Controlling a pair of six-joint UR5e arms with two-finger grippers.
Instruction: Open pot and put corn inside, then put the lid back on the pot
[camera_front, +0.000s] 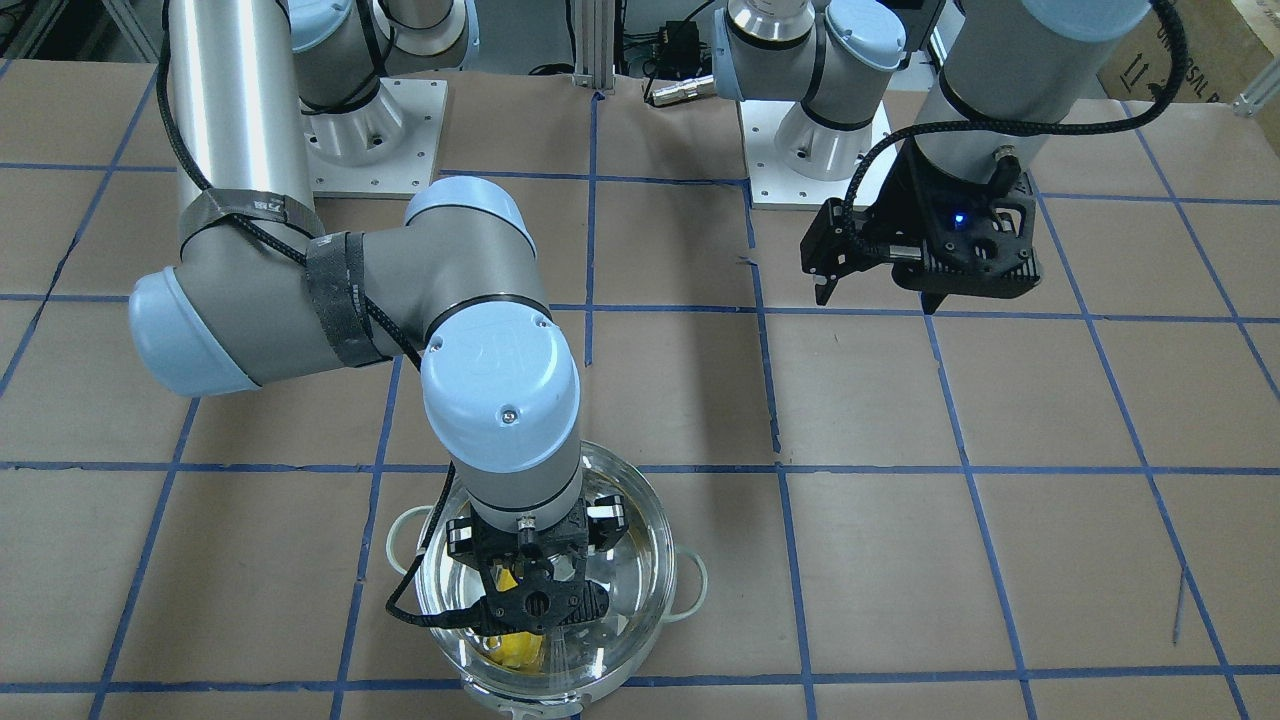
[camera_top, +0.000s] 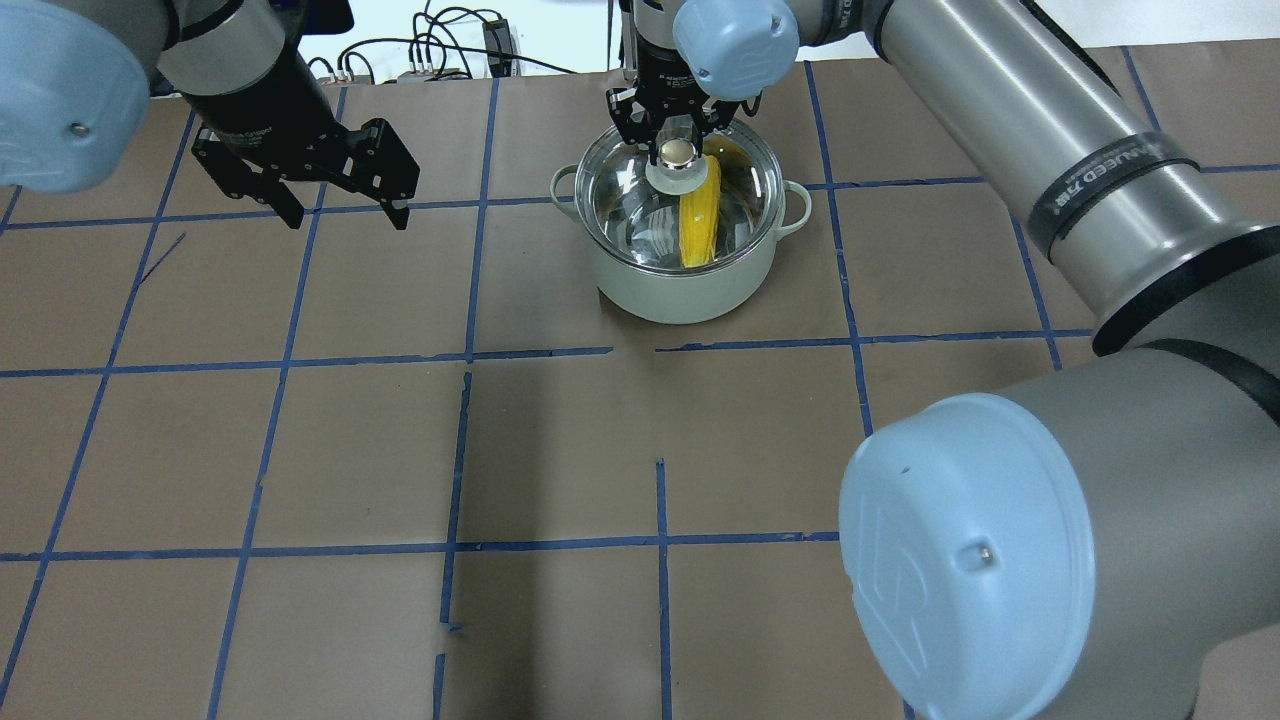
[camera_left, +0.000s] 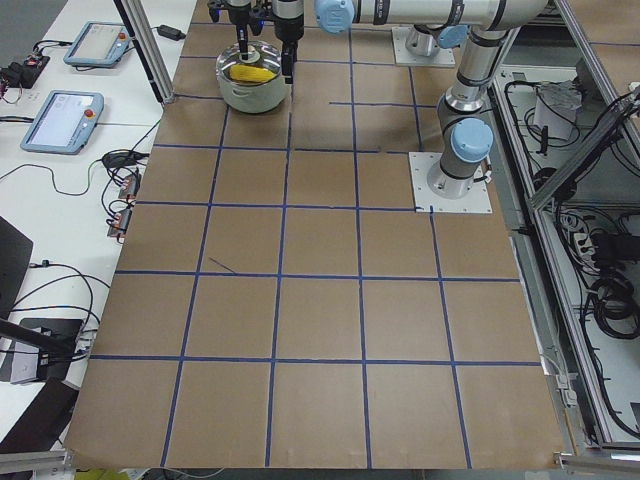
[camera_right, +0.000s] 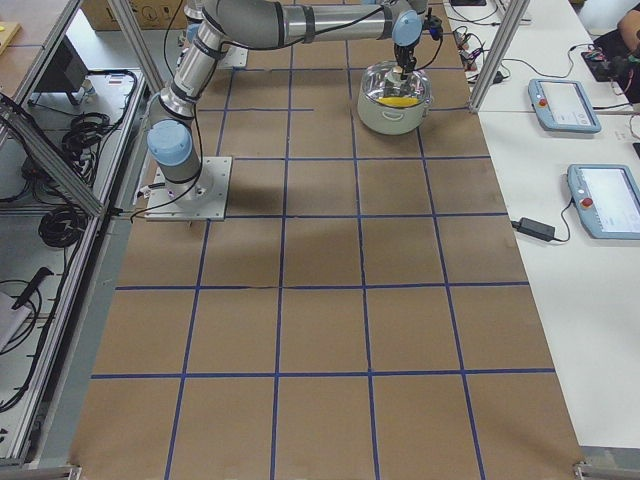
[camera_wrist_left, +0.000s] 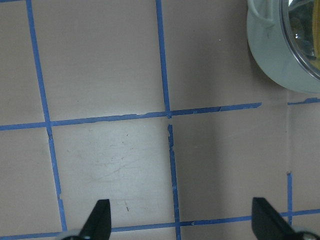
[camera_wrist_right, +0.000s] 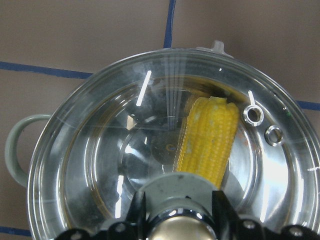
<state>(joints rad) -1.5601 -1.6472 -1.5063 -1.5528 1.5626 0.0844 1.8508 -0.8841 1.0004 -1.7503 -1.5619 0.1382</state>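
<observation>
Across the table (camera_front: 900, 560), front view: the right gripper (camera_front: 532, 585) points straight down over the pot (camera_front: 692, 588), which stands near the table's edge. The lid (camera_front: 625, 560) lies on the pot, and the corn (camera_front: 520, 650) shows yellow beneath the glass. The left gripper (camera_front: 876, 298) hangs well apart from the pot, fingers (camera_front: 825, 270) spread wide, holding nothing.

Overhead view: the right gripper sits over the knob (camera_top: 678, 152) at the lid's centre. The corn lies inside the pot, just beside the knob.

Left wrist view: both fingertips stand far apart above the table. The pot occupies the upper right corner.

Right wrist view: the fingers bear against both sides of the knob, and the lid is seated on the rim.
</observation>
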